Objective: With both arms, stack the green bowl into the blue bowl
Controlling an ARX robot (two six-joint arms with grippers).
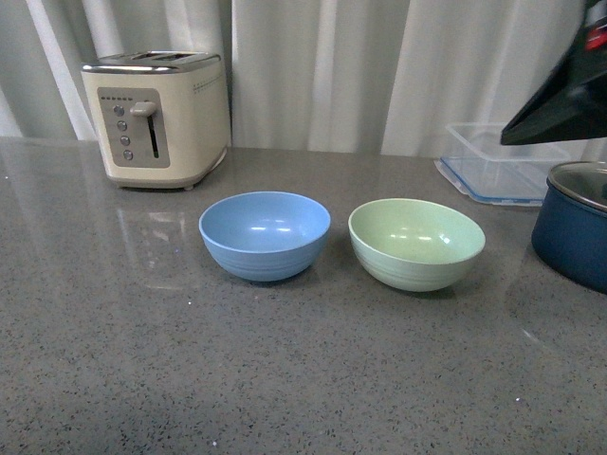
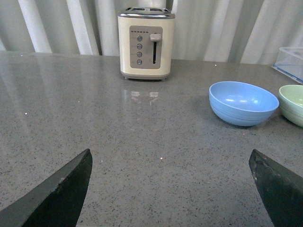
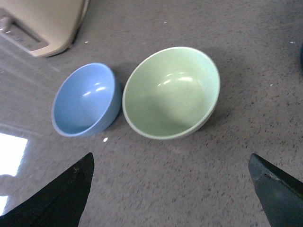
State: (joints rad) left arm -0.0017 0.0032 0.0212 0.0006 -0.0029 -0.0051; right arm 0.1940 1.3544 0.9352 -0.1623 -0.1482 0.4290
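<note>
The green bowl stands upright and empty on the grey counter, right of centre. The blue bowl stands empty just to its left, a small gap between them. Both show in the right wrist view, green bowl and blue bowl. My right gripper is open and empty, above the counter short of the green bowl; part of the right arm shows at the top right. My left gripper is open and empty over bare counter, well to the left of the blue bowl; the green bowl is at the view's edge.
A cream toaster stands at the back left. A dark navy pot with a lid sits at the right edge, close to the green bowl. A clear plastic container lies behind it. Curtains hang at the back.
</note>
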